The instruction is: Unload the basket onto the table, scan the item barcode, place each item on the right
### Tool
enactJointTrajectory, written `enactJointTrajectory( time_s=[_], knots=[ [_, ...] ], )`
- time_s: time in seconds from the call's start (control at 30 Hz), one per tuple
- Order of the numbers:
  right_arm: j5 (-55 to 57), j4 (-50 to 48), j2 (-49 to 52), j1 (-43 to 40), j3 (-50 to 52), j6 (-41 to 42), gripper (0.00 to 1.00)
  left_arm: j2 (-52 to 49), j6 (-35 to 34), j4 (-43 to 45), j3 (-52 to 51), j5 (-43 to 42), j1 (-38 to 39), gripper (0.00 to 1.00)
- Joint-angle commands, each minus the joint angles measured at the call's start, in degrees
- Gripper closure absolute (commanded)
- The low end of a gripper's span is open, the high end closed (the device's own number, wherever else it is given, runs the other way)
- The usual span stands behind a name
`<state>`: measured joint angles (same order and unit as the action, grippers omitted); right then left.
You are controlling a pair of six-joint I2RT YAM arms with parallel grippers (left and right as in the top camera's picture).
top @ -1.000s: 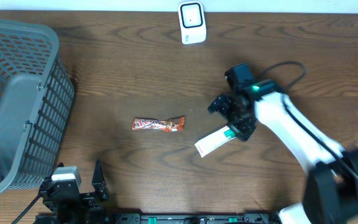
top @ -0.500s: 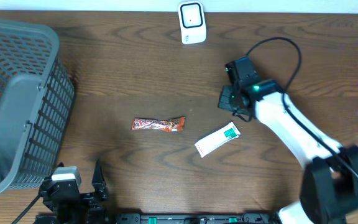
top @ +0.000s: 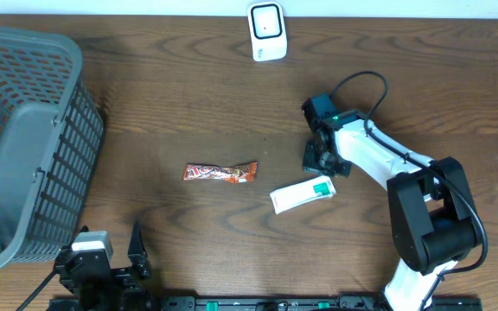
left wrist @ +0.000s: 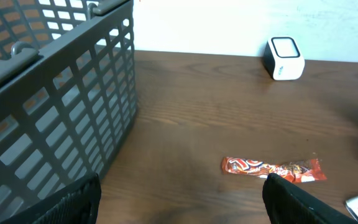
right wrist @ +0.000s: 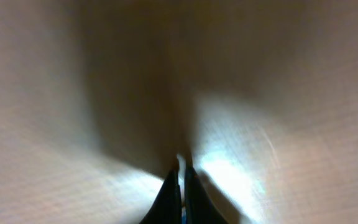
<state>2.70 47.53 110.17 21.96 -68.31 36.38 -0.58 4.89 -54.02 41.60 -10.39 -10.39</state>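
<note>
Only blurred tabletop (right wrist: pixel 278 74) past right gripper (right wrist: pixel 181 169)

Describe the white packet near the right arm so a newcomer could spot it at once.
Start at the grey basket on the far left and go right, past the red candy wrapper near the middle. Just beyond it, close beside the right gripper, lies a slim white box. Unlike the red wrapper, it is white with one green end.
</note>
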Motion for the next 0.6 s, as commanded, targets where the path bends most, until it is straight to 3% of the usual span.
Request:
enactJointTrajectory(
  time_s=[0.0,0.13,0.33,0.37,0.47,0.53,0.57],
  knots=[
    [-2.7,4.2,-0.1,-0.1,0.1,-0.2,0.99,0.3,0.0,0.0,0.1,-0.3,0.2,0.16],
    [-5.5,10.5,-0.1,-0.1,0.1,-0.2,0.99,0.4,0.0,0.0,0.1,-0.3,0.2,0.16],
    [-5.7,12.8,-0.8,-0.1,0.0,-2.8,0.98,0.3,0.0,0.0,0.1,-0.3,0.2,0.16],
    [-4.8,12.9,-1.2,-0.3,-0.3,-2.9,0.83,0.3,0.0,0.0,0.1,-0.3,0.2,0.16],
    [-3.0,16.0,-3.8,-1.0,-2.7,-3.8,0.51,0.3,0.0,0.0,0.1,-0.3,0.2,0.16],
    [-3.2,17.5,-6.6,-1.2,-4.8,-6.8,0.12,0.3,0.0,0.0,0.1,-0.3,0.2,0.16],
    [-3.3,17.6,-7.7,-1.2,-5.3,-8.7,0.01,0.3,0.0,0.0,0.1,-0.3,0.2,0.16]
  ],
)
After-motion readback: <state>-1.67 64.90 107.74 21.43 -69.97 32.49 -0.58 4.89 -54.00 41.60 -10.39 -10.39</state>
